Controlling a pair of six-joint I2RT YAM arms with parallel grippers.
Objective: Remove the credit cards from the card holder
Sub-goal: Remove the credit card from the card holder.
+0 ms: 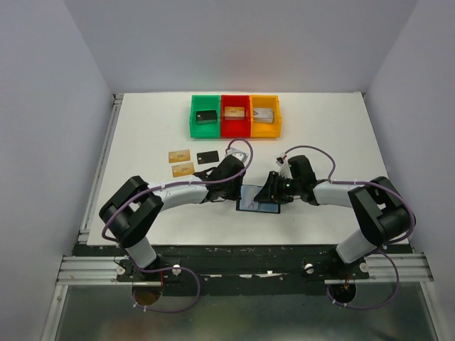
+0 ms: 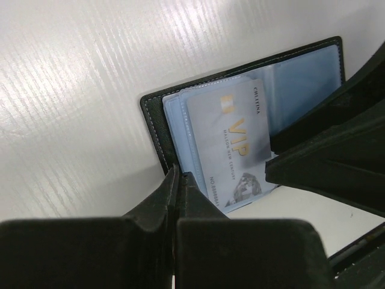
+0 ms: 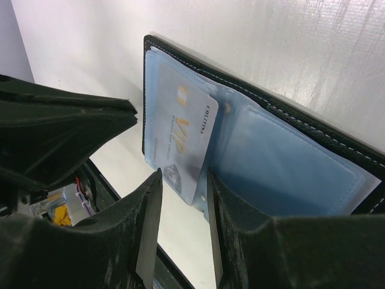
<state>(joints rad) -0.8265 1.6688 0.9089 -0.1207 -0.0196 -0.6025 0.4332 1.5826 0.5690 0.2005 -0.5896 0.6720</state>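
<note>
Credit card up for removal: a silver-grey plastic VIP card (image 2: 234, 144) juts part-way out of a bluish clear pocket of the flat black bifold card holder (image 1: 258, 204). The holder lies open on the white table (image 1: 142, 128), near the front edge and between the two arms.

The left gripper (image 2: 179, 180) has its jaws together, tips at the holder's left black border. Whether they nip the leather cannot be told. The right gripper (image 3: 183, 186) stands with its jaws apart either side of the card's exposed corner, apparently not yet touching it.

The card looks light, thin, stiff and slick. The jutting end is the likely place to take it, with the pads on its two flat faces. The soft pocket film may cling, and the light holder would probably slide unless it is pinned.

Room is tight. The two grippers nearly meet over the holder, and the table's front edge is close. Open surface lies behind and to the left, where two tan-gold cards (image 1: 180, 162) and a black card (image 1: 207, 157) rest flat. Green, red and orange plastic bins (image 1: 235, 117) sit side by side at the back.
</note>
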